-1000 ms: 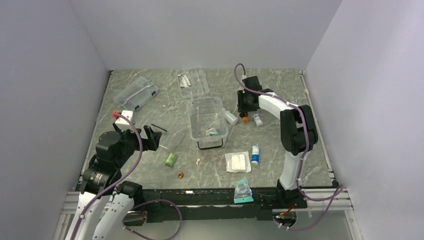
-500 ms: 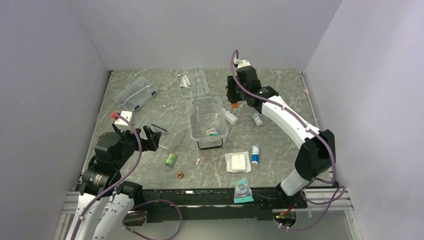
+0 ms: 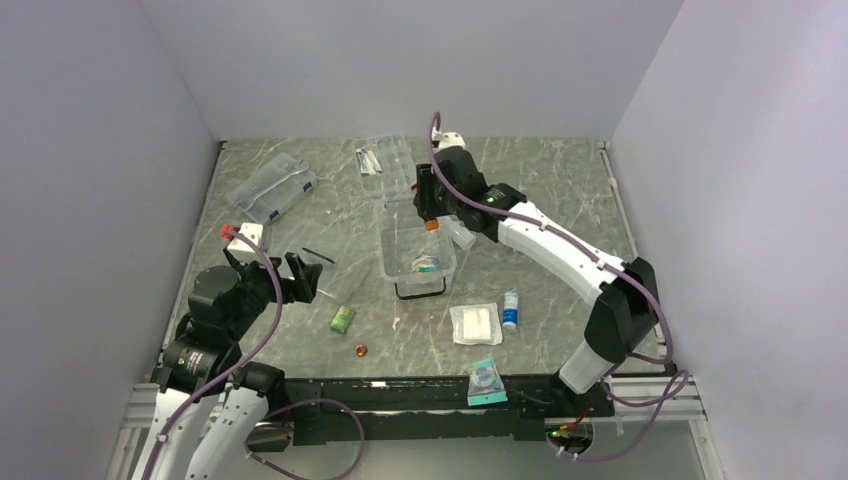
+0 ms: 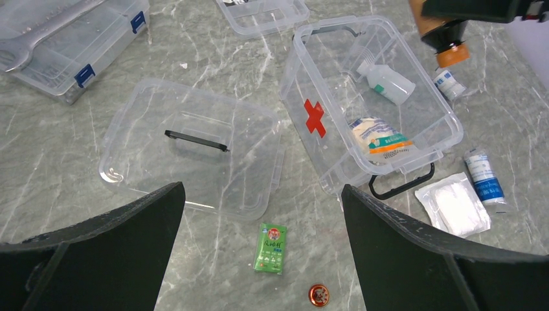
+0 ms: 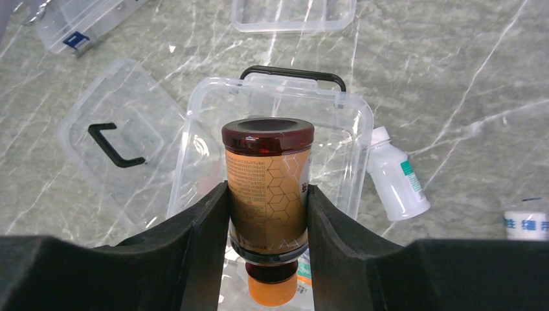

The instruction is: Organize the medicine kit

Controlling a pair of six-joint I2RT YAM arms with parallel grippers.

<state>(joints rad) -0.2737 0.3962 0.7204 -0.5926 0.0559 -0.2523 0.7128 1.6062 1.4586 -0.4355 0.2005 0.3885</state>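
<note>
Amber bottle [image 5: 267, 168], orange cap pointing down, is clamped at its sides by the right gripper [image 5: 267, 194], which hangs above the far end of the open medicine kit [image 4: 314, 118]. The kit sits at the middle of the marble table [image 3: 560, 190], red cross facing left. Its clear lid [image 4: 149, 116] lies flat just beside it on that side, and one labelled packet [image 4: 375, 137] rests inside near the handle end.

The step in hand looks like loading: the bottle is over the tub but not yet in it. The next move calls for a straight descent inside the rim, clear of the packet. Since the bottle is inverted, it probably needs tilting to lie flat before the fingers let go.

The left gripper [image 4: 259, 191] hovers spread wide and empty over the lid's near edge. A white bottle [image 5: 395, 178], a gauze pack [image 4: 453, 204] and a green sachet [image 4: 270, 247] wait outside the kit.
</note>
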